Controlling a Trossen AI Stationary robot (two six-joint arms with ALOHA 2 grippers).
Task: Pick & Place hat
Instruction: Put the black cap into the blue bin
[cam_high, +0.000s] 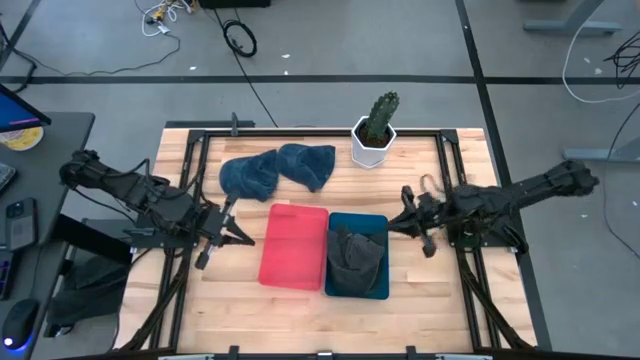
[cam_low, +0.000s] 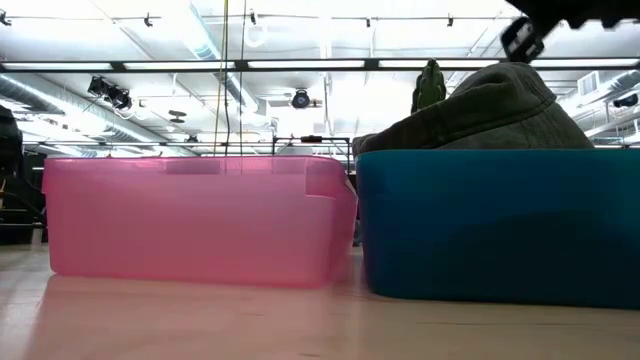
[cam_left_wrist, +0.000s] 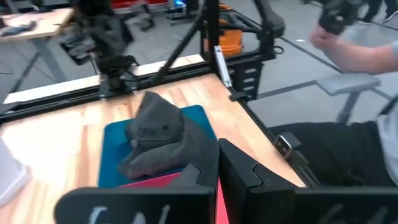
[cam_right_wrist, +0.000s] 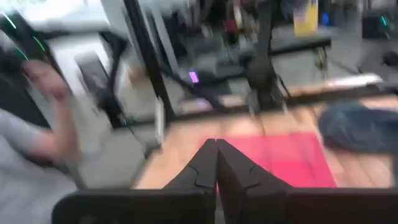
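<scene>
**Grey hat in the blue bin, both arms clear of it**

Closest to me on the table I see the two bins side by side and touching: the pink bin on the left, the blue bin on the right. The dark grey hat lies crumpled inside the blue one, its crown rising above the rim in the low view.

Level with the bins, my left gripper sits just left of the pink bin, holding nothing; from its wrist camera the fingers look pressed nearly together. My right gripper hovers just right of the blue bin's far corner, also empty, with its fingers closed against each other.

Farther back, two blue hats lie in a loose heap on the bare wood. Beyond them, near the far edge, a cactus in a white pot stands upright.

A person's arm shows past the table in the left wrist view.
</scene>
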